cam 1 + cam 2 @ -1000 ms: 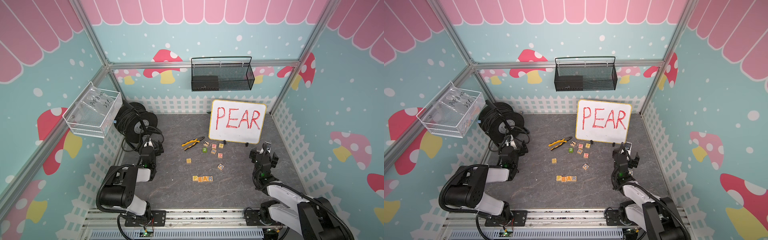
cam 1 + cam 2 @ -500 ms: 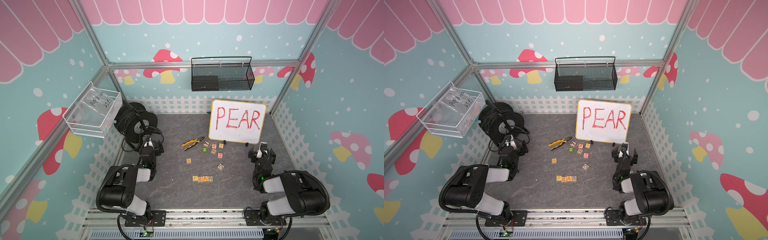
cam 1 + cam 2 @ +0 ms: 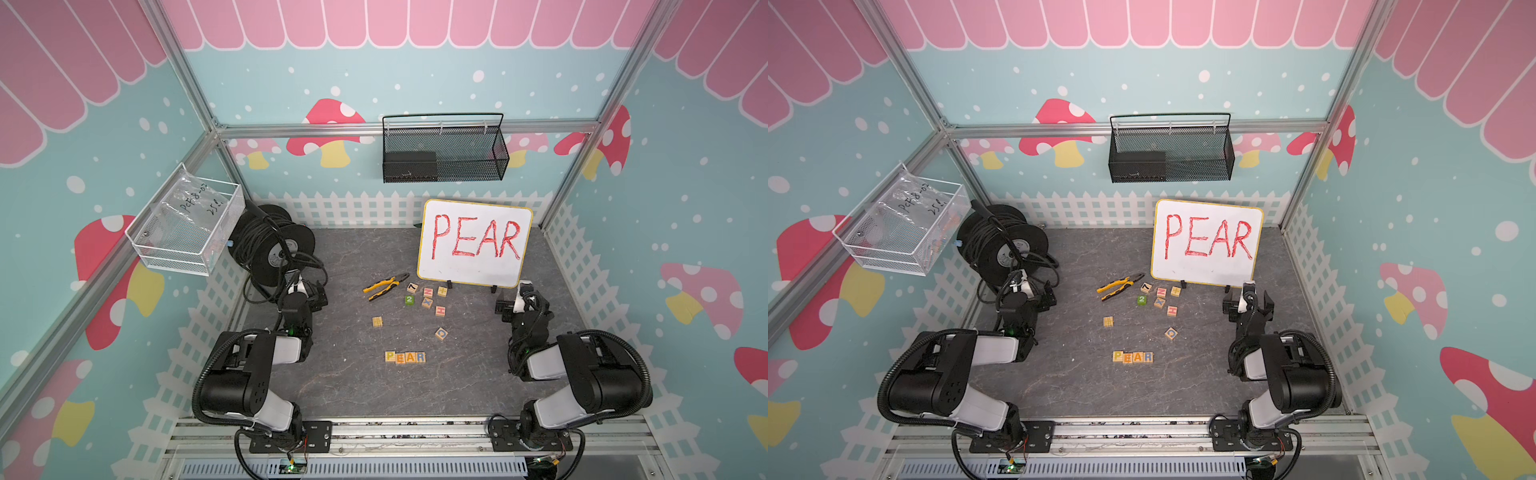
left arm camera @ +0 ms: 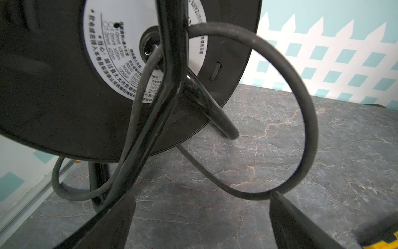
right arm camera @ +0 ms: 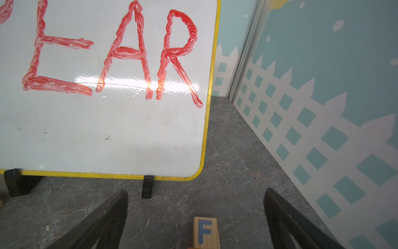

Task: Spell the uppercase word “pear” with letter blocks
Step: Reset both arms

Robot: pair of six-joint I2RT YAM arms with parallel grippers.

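- Letter blocks (image 3: 405, 357) touch in a row, PEAR, towards the worktop's (image 3: 353, 386) front edge.
- Left gripper (image 4: 200, 215): wide, empty, facing cable reel (image 4: 64, 86).
- Right gripper (image 5: 195, 204): wide, empty, facing whiteboard (image 5: 107, 129).

Four natural-wood letter cubes (image 3: 405, 357) show a yellow P, orange E, orange A and blue R against a dark grey, pale-veined stone-pattern tabletop (image 3: 353, 390), while a yellow-rimmed white board (image 3: 473, 270) reads PEAR in red. Yellow-and-black pliers (image 3: 384, 286), a green cube (image 3: 409, 300) with a white 2 and a black cable reel (image 3: 291, 239) with a white label add further colour. The teal walls (image 3: 291, 75) are dotted white, with red-and-yellow mushrooms, pink scallops and a white picket fence.
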